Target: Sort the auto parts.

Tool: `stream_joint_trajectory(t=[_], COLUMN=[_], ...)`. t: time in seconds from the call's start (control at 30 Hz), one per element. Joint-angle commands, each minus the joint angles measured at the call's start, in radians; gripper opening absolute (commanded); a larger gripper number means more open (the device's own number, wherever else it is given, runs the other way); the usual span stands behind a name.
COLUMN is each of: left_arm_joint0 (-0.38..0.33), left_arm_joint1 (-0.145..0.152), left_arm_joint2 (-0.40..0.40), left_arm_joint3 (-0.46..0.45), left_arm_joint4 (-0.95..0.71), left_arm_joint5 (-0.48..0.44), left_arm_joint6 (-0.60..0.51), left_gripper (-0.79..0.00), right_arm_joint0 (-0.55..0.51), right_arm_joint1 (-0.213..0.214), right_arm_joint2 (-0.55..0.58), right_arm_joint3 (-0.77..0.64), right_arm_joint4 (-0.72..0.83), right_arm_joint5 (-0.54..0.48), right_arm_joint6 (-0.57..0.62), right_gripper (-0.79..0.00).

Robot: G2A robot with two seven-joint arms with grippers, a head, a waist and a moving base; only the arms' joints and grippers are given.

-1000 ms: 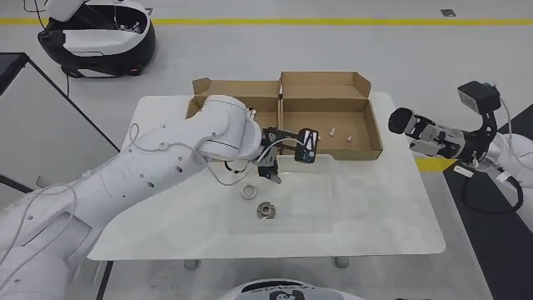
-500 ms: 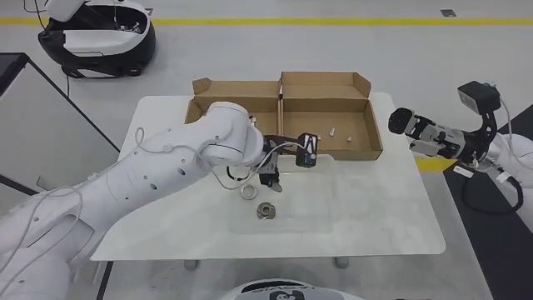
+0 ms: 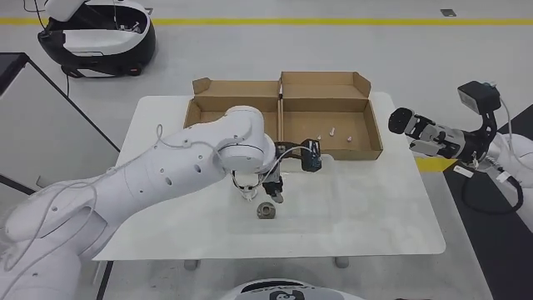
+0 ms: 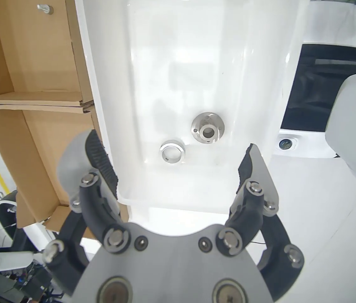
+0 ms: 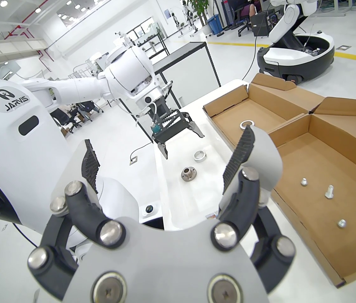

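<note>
The left hand (image 4: 173, 145) hangs open over the shallow white plastic tray (image 4: 181, 64). The small silver metal ring (image 4: 172, 152) lies below it, with the silver flanged metal hub (image 4: 208, 131) just beside. It is best to descend straight, centre on the ring, and close without nudging the hub.

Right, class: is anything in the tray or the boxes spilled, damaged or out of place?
Nothing stands out. The ring and the flanged hub lie flat and apart in the white tray; three bolts sit in one cardboard box, a second ring in the neighbouring box.
</note>
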Motion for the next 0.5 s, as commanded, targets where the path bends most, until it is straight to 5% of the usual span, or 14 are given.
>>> stream_joint_trajectory(t=[0.0, 0.2, 0.47], left_arm_joint0=[0.008, 0.016, 0.019], left_arm_joint1=[-0.003, -0.007, 0.003], left_arm_joint2=[0.016, 0.056, 0.106], left_arm_joint3=[0.033, 0.057, 0.075], left_arm_joint4=[0.014, 0.035, 0.041], left_arm_joint5=[-0.018, -0.039, -0.07], left_arm_joint6=[-0.005, 0.015, 0.046], left_gripper=[-0.009, -0.092, -0.111], right_arm_joint0=[0.0, 0.0, 0.0], right_arm_joint1=[0.0, 0.0, 0.0], right_arm_joint2=[0.0, 0.0, 0.0], right_arm_joint3=[0.0, 0.0, 0.0], right_arm_joint4=[0.0, 0.0, 0.0], right_arm_joint5=[0.0, 0.0, 0.0], right_arm_joint6=[0.0, 0.0, 0.0], right_gripper=[0.0, 0.0, 0.0])
